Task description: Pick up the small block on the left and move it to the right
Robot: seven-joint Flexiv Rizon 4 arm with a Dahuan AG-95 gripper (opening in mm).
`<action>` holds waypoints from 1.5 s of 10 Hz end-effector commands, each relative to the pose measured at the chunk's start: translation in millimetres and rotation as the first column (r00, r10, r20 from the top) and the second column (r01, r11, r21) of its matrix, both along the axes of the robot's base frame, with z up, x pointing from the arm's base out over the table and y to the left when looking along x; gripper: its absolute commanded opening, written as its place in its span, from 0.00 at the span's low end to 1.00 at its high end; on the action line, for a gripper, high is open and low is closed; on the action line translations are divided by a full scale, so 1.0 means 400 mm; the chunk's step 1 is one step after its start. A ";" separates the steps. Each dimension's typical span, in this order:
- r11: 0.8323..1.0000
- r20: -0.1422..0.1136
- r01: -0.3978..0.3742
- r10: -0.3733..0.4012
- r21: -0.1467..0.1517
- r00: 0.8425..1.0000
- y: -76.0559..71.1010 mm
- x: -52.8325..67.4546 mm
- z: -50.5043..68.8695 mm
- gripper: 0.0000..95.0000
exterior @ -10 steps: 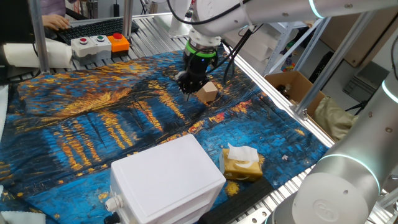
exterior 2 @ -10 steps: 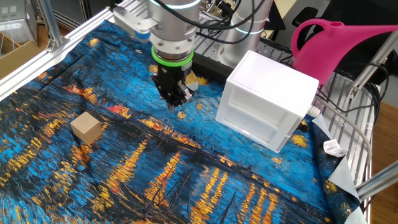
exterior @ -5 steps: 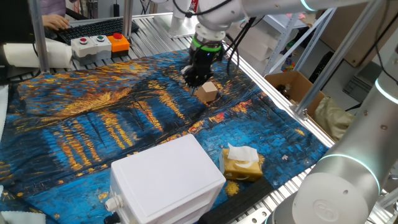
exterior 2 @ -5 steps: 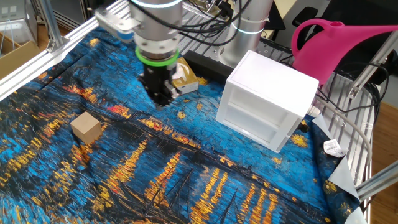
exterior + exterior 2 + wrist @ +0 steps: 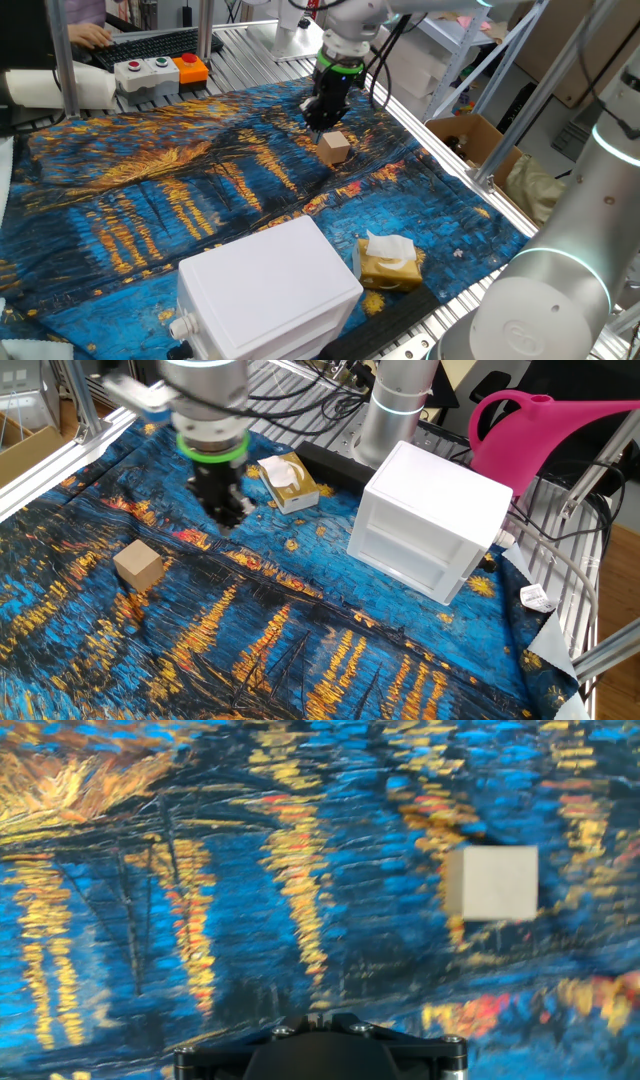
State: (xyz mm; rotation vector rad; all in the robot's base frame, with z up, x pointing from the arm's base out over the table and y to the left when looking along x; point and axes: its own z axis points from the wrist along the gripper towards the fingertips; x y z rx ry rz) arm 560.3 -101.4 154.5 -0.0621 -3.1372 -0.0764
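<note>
The small block sits alone on the painted blue-and-gold cloth covering the counter, upright and square, nothing touching it — free on every side, so fingers could come down around it without fouling anything. The claw hangs above the cloth near the block but apart from it, carrying nothing; its fingers read as drawn close together, though motion blur in the other fixed view leaves that unsure, and I cannot tell its opening for certain. One fixed view puts the claw just behind the block and almost over it, while the other fixed view shows a plain gap of cloth between the two, so the apparent closeness is partly a matter of angle. The hand view settles the offset: the block lies off to the right of centre, not under the fingers, whose tips just show at the bottom of the frame. Only the fixed cameras show the rest — the white plastic box, the tissue packet and the pink watering can, all well clear of the block. The pick-up looks not yet begun.
</note>
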 end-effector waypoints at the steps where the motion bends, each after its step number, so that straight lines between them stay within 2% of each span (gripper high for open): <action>1: 0.999 0.003 -0.048 0.048 -0.001 0.999 -0.043 0.033 -0.004 0.00; 4: 0.993 0.003 -0.118 0.118 0.006 0.993 -0.110 0.084 0.009 0.00; 5: 0.994 0.012 -0.101 0.100 0.030 0.995 -0.128 0.083 -0.011 0.00; 6: 0.992 0.048 -0.125 0.123 0.032 0.991 -0.137 0.069 -0.047 0.00; 7: 0.991 0.050 -0.132 0.130 0.038 0.990 -0.151 0.049 -0.081 0.00; 8: 0.987 0.033 -0.158 0.157 0.034 0.987 -0.169 0.029 -0.091 0.00; 9: 0.985 0.035 -0.165 0.164 0.045 0.986 -0.173 0.030 -0.087 0.00; 10: 0.986 0.033 -0.165 0.163 0.035 0.986 -0.172 0.029 -0.088 0.00; 15: 0.984 0.039 -0.172 0.170 0.039 0.985 -0.172 0.030 -0.088 0.00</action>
